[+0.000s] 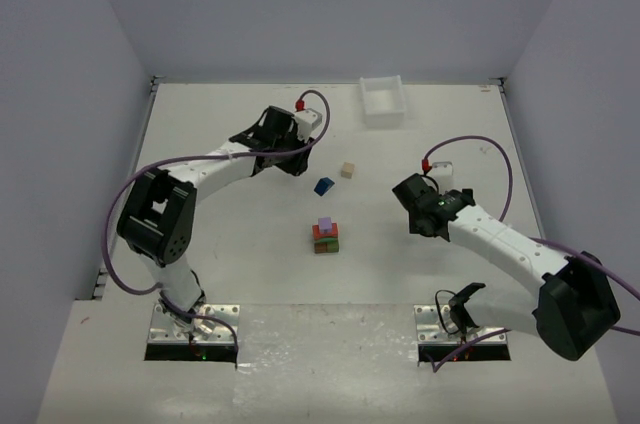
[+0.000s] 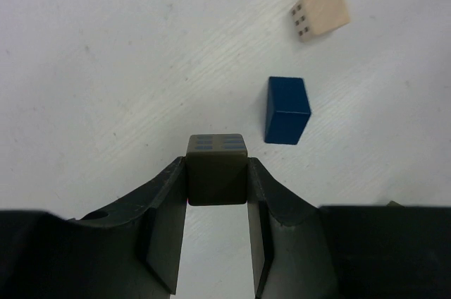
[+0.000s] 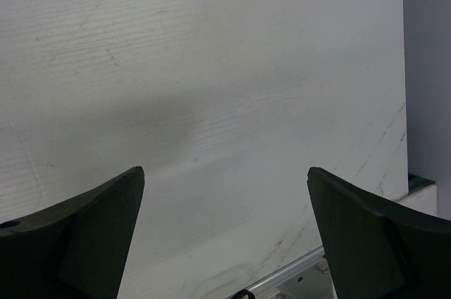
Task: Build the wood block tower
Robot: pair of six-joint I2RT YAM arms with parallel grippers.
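**Step in hand: carry the olive cube to the tower**

1. Grip check. The left gripper (image 2: 217,180) has its fingers clamped on the olive cube (image 2: 217,161), one pad flat on each side face, with the dotted face pointing away from the wrist. The hold looks square and centred. Whether the cube is clear of the table (image 1: 230,274) cannot be told from the wrist view.
2. Lift straight up before travelling. The blue block (image 2: 287,110) lies just beside the cube and the beige cube (image 2: 321,11) lies farther off, so a sideways drag would likely knock the blue one.
3. Approach the tower (image 1: 325,235) from above. It stands near the table's centre, well apart from the left gripper, with a green and brown base, a red-orange layer and a purple block (image 1: 324,225) on top.
4. Line the cube's faces up with the purple block, lower until they touch, then open the fingers slowly. The stack is narrow, so an off-centre release could tip it.
5. Right arm. The right gripper (image 3: 225,172) has its fingers spread wide with nothing between them and only bare table beneath it. It sits to the right of the tower and should be kept out of the left arm's path.

**Surface and room**

The table is white and matt, with faint grain lines and light scuffs. It gives blocks a flat seat and little to catch on. A white tray (image 1: 384,116) rests at the far edge. Plain pale grey walls close in the left, right and far sides.
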